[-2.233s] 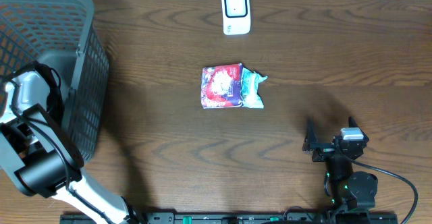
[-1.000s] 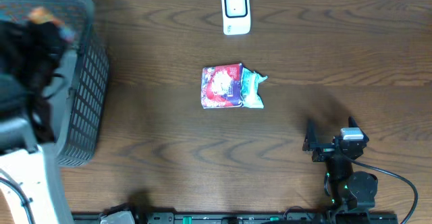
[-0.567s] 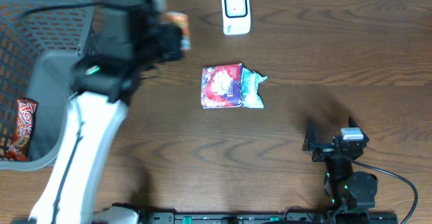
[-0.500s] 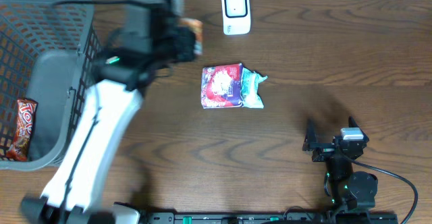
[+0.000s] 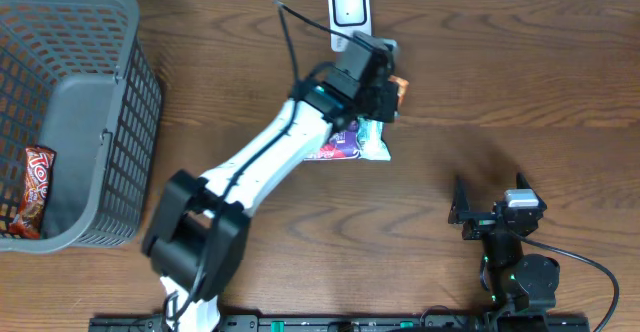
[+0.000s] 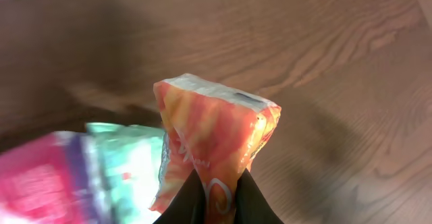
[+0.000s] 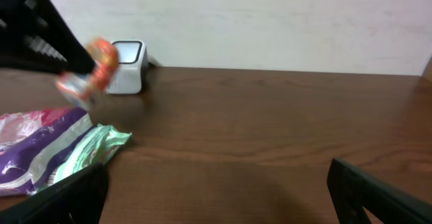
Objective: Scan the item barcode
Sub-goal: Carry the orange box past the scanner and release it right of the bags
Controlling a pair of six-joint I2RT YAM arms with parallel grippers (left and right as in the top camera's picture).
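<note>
The left hand point(image 5: 386, 90) reaches across the middle of the table point(image 5: 520, 82), its two fingers point(image 6: 192, 196) pressed together on the lower end of an orange snack packet point(image 6: 216, 126). The packet stands up out of that pinch, its crimped top edge uppermost in the left wrist view. It is held above the wood, not touching it. From overhead it sits just below and a little right of the white scanner point(image 5: 350, 17), which stands at the far edge of the table. In the right wrist view the packet hangs right beside the scanner's front face (no barcode can be made out on the packet in any view).

Under the left arm lie two more packets, side by side and touching. One is a red and purple packet point(image 5: 338, 146), partly hidden by the arm. The other is a pale green packet point(image 5: 374, 144) on its right.

A grey mesh basket point(image 5: 130, 102) fills the far left of the table. A red candy bar point(image 5: 35, 190) lies against its left wall.

The right hand point(image 5: 488, 197) sits low near the front right of the table, well apart from everything else. Its fingers are spread wide and hold nothing.
</note>
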